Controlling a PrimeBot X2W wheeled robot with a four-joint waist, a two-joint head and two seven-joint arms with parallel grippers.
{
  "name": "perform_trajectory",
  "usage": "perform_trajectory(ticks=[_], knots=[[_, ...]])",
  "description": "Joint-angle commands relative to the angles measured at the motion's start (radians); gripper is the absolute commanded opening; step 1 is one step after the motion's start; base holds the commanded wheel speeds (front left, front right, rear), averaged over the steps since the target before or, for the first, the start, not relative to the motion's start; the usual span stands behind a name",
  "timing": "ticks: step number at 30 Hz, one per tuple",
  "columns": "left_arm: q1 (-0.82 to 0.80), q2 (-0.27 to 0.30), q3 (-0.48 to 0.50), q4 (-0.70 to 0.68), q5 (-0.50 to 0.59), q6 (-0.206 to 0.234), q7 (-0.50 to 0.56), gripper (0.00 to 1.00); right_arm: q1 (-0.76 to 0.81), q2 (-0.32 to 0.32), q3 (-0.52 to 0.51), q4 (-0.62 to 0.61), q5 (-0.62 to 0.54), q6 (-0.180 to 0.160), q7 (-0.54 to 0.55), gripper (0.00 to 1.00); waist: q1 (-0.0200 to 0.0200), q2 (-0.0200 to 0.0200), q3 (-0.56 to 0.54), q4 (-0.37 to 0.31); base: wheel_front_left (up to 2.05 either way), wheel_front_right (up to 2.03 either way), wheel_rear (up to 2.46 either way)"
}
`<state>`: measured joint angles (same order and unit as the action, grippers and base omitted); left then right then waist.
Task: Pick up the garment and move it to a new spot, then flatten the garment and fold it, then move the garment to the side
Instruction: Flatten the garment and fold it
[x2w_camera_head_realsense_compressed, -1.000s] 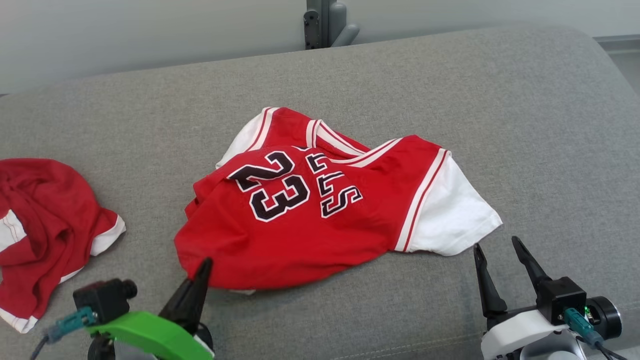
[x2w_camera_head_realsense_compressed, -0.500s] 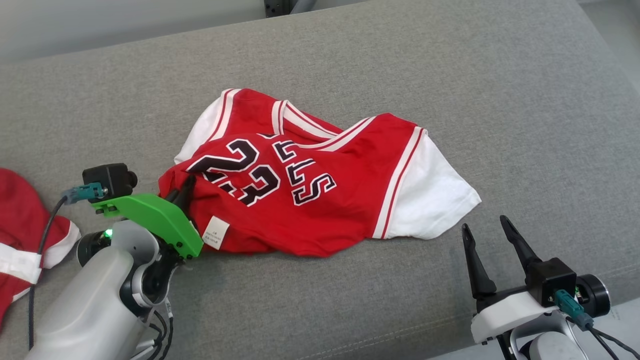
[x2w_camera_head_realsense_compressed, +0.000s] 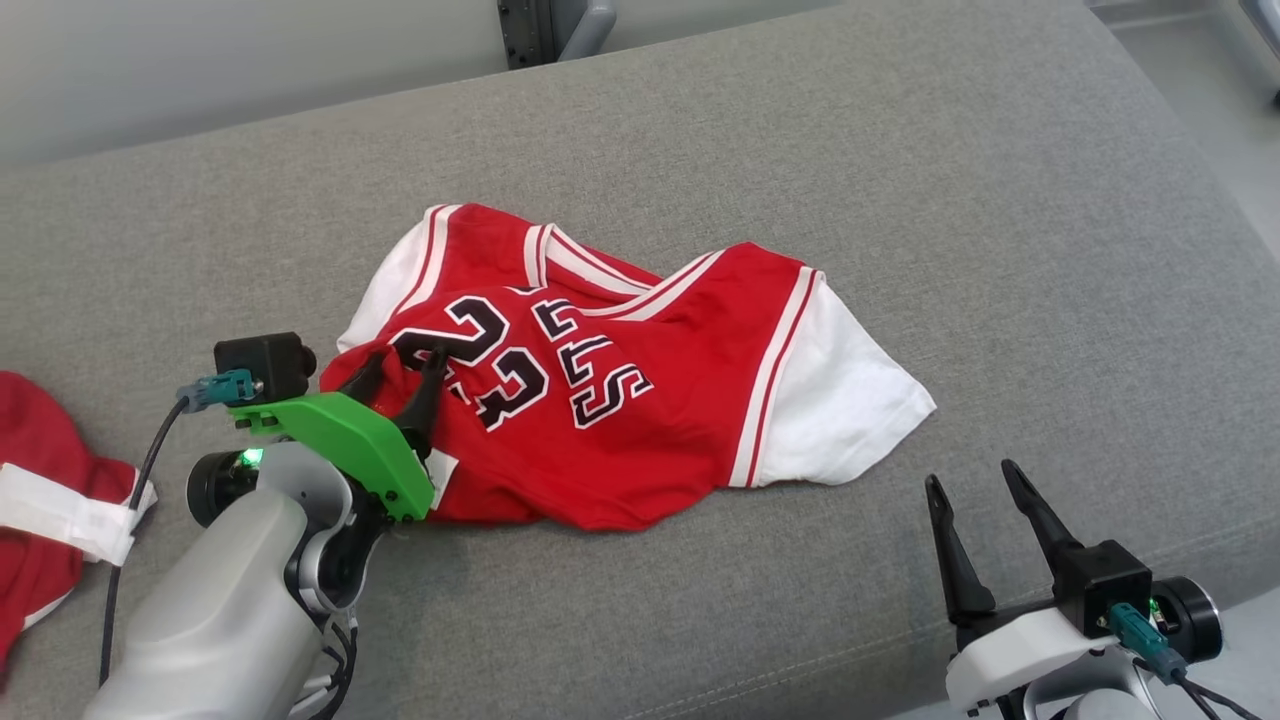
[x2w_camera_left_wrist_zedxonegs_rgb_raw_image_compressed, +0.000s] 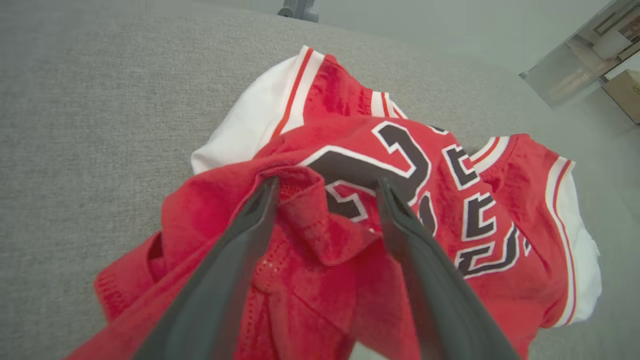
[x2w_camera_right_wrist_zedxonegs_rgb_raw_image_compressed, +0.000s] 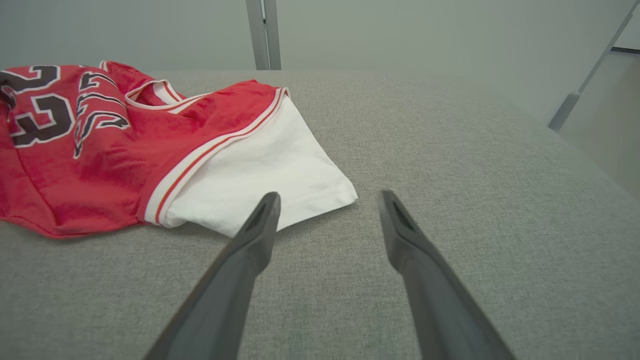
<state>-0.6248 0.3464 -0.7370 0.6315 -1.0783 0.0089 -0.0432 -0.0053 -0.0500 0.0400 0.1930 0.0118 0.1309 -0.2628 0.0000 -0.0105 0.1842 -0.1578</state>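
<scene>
Left gripper (x2w_camera_head_realsense_compressed: 410, 355) stands wide astride a jersey (x2w_camera_head_realsense_compressed: 620, 440) fold, apparently unpinched; right gripper (x2w_camera_head_realsense_compressed: 972, 474) hangs wide, empty. Grip opposite edges, pull flat.

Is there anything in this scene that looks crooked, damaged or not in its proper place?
Yes. The jersey lies rumpled, not flat: its hem by the open left tool is bunched up onto the number 23. A second red garment lies crumpled at the left edge of the grey cushion.
</scene>
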Motion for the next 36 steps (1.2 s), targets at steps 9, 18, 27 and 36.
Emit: perform_trajectory(ticks=[9,18,27,36], knots=[[0.146,0.098,-0.014,-0.2,0.005,-0.012,-0.03,1.0,0.039,-0.001,-0.01,0.002,0.003,0.0,-0.003,1.0,0.0,0.0105,-0.058,0.044,0.0,0.0,0.0],[0.233,0.169,-0.026,-0.3,-0.009,-0.029,-0.013,0.91,0.052,-0.001,-0.001,0.003,-0.012,0.0,-0.003,1.0,0.0,0.0105,-0.072,0.054,0.0,0.0,0.0],[0.179,0.162,-0.037,-0.229,-0.02,-0.09,0.011,0.73,0.03,-0.001,0.009,0.001,-0.018,0.0,-0.003,1.0,0.0,0.0105,-0.048,0.04,0.0,0.0,0.0],[0.12,0.146,-0.051,-0.122,-0.003,-0.122,-0.001,1.0,0.022,-0.001,0.007,-0.001,-0.012,0.0,-0.003,1.0,0.0,0.0105,-0.026,0.022,0.0,0.0,0.0]])
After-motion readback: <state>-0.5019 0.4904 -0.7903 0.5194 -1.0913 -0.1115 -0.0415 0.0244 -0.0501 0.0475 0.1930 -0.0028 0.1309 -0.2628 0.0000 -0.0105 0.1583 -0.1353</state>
